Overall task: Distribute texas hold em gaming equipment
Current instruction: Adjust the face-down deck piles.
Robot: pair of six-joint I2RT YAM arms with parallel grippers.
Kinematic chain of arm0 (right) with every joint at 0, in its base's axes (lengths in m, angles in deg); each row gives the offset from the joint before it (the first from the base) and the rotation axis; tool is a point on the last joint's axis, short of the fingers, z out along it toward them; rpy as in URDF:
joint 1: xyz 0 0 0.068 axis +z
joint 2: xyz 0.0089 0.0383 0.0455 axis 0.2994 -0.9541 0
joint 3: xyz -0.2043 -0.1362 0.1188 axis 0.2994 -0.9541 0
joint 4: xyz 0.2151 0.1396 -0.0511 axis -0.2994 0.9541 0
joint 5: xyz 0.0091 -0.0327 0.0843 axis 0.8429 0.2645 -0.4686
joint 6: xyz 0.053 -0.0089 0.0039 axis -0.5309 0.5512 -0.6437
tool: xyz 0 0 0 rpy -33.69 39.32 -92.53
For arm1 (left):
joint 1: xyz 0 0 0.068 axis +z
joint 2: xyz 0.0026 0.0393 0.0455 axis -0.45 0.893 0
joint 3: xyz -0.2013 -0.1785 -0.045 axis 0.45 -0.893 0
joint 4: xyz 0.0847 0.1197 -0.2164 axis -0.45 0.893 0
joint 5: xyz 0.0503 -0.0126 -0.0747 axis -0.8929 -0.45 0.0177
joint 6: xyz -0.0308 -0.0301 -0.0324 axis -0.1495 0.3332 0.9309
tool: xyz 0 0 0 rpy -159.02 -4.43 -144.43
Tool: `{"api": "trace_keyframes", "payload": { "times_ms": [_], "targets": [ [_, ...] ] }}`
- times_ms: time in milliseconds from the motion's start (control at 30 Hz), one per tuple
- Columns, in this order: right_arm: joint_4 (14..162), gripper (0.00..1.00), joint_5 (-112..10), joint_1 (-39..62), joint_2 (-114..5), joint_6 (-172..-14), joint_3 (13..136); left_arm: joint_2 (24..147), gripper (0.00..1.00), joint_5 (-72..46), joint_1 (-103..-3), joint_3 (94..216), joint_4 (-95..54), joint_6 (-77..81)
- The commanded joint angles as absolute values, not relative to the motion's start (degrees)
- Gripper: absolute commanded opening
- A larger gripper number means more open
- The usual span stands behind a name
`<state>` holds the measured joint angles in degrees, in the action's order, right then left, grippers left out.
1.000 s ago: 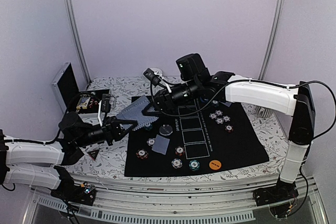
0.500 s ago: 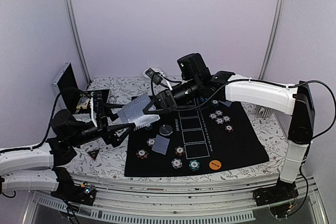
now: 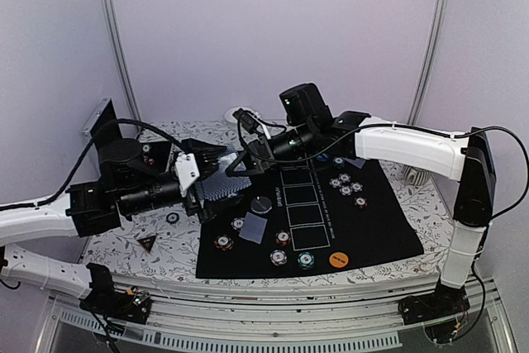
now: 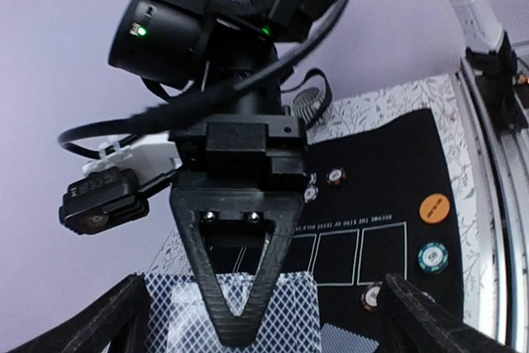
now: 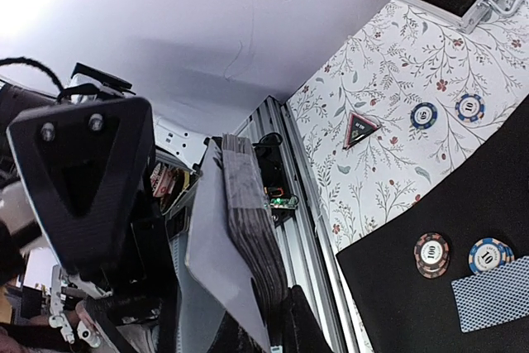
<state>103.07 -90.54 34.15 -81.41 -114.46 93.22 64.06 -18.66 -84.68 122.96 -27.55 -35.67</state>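
deck of cards (image 3: 216, 181) hangs over the 10 o'clock corner of the black mat (image 3: 372, 221), pinched in the right gripper (image 3: 234, 168), whose jaws are narrow on it. the left gripper (image 3: 207, 183) gapes wide at the deck's 9 o'clock side, holding nothing. chips (image 3: 282, 238) lie along the mat's 6 o'clock edge.

The top camera looks down from above and behind both bases over the whole black felt mat (image 3: 372, 229). The left wrist camera, very close, faces the black right gripper (image 4: 238, 328) head-on; the right wrist camera looks the opposite way, leftward along the stack of grey-blue diamond-backed playing cards (image 5: 244, 221), which all three views share
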Motion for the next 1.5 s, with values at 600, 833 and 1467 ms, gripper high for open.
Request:
{"api": "trace_keyframes", "payload": {
  "times_ms": [600,833,1467],
  "targets": [
    [102.9,0.02,-91.9,33.9,-82.1,-116.0,96.7,66.1,0.98,-41.6,-86.2,120.5,-21.5,-44.7],
    [102.6,0.02,-93.3,33.9,-81.7,-116.3,96.8,54.2,0.98,-24.4,-79.4,111.9,-30.4,-38.0],
    [101.9,0.02,-96.4,34.4,-81.6,-118.2,97.1,60.3,0.89,-13.9,-75.2,113.2,-32.5,-26.9]
  ]
}}
